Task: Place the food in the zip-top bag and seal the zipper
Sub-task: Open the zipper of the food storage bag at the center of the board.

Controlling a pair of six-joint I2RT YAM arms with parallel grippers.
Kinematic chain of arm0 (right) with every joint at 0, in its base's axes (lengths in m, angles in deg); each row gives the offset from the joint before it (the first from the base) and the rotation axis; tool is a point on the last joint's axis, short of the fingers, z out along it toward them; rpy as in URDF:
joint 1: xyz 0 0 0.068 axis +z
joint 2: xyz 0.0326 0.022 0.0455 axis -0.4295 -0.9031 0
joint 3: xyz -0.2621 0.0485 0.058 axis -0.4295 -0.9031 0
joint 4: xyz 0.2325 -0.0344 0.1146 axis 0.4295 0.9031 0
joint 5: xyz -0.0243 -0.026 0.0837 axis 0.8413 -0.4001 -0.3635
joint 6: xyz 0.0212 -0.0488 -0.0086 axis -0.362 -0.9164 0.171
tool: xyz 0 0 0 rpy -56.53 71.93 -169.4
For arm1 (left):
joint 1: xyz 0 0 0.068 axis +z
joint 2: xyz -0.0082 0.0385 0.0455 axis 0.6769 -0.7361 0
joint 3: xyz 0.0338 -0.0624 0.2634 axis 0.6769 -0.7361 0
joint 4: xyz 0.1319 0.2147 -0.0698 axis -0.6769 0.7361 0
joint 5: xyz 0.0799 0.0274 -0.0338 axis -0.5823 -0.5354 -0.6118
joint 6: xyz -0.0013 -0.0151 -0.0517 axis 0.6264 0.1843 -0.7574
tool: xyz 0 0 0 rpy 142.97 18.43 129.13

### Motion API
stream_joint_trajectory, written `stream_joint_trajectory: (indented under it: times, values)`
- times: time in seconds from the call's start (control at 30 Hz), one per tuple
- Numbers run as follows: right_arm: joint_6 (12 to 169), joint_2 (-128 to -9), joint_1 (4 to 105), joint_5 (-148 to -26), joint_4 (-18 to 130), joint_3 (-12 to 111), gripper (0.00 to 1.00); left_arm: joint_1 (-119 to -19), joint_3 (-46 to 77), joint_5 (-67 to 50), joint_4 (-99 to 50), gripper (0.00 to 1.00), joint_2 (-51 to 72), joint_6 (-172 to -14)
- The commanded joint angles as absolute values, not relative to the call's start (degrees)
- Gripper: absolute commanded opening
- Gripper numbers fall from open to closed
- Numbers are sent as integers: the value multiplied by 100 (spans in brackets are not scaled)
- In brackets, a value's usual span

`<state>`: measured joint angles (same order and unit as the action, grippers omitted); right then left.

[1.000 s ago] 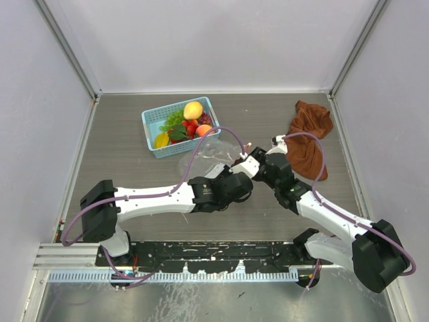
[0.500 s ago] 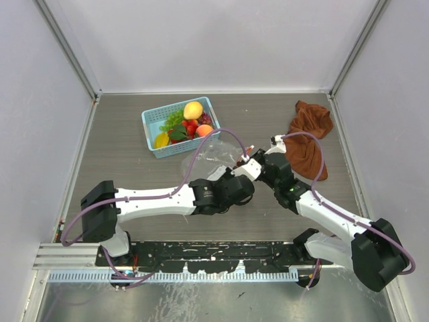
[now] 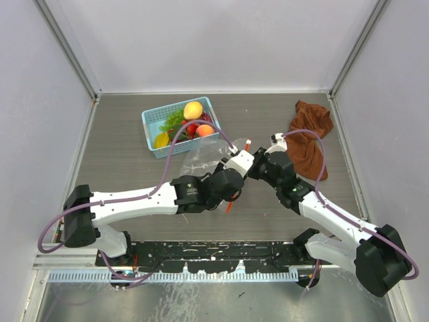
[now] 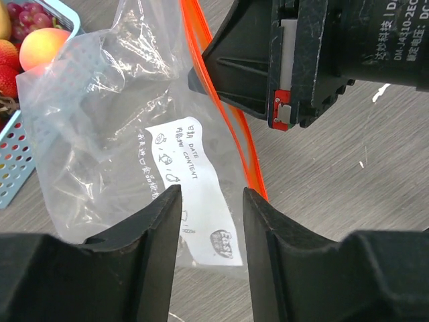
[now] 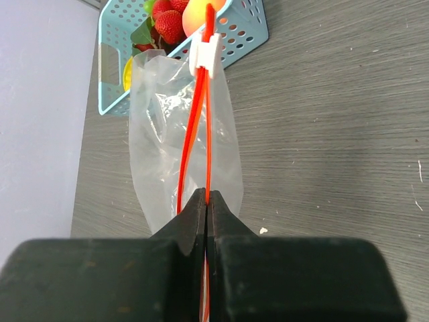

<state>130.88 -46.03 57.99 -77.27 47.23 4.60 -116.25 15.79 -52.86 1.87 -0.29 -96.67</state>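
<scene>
Pinching right gripper (image 5: 206, 198): matte black fingers pressed flat together, clamped on the zipper (image 5: 201, 114).
Left gripper (image 4: 209, 201): blunt black fingers spread apart with a plain gap between them. They grasp nothing that can be seen, and the bag's film shows through the gap.
Zipper: thin, glossy red-orange strip. Its two tracks bow apart into a narrow loop beyond the right fingers and meet again at a small white slider (image 5: 204, 54).
Zip-top bag (image 4: 100, 134): thin, clear, crinkled film with soft folds. It sits between the two grippers, just beside the basket.
White label (image 4: 194, 188): a rectangular patch with small black print on the bag's wall.
Food: lies in the basket. It includes a smooth yellow-orange peach (image 3: 193, 109), an orange-red peach (image 4: 43, 47), pitted red strawberries (image 5: 167, 23), beaded purple grapes (image 4: 27, 13) and a yellow piece (image 3: 161, 139).
Basket (image 3: 148, 131): light-blue plastic, rectangular, with walls pierced by rows of round holes.
Cloth (image 3: 310, 131): rust-brown and crumpled, well apart from the bag at the right.
Table (image 3: 120, 168): grey, with a fine streaked wood grain.
</scene>
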Motion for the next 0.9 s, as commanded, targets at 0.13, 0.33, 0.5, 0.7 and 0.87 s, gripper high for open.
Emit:
stream_joint_trajectory:
  times: [0.13, 0.33, 0.5, 0.7, 0.87]
  values:
    - [12944, -4439, 5898, -7747, 4605, 754, 0, -11356, 1843, -4985, -7, 55, 5, -10100]
    - [12928, -4502, 5985, -7766, 4611, 804, 0, -11109, 1936, -4987, -93, 56, -342, -10182]
    - [12926, -4539, 6000, -7749, 4604, 800, 0, -11027, 1976, -4777, -125, 57, -472, -10250]
    - [12924, -4577, 6015, -7775, 4577, 803, 0, -10962, 1890, -4838, -177, 57, -544, -10305]
    - [12928, -4586, 6024, -7775, 4568, 784, 0, -10948, 1777, -4651, -287, 58, -442, -10421]
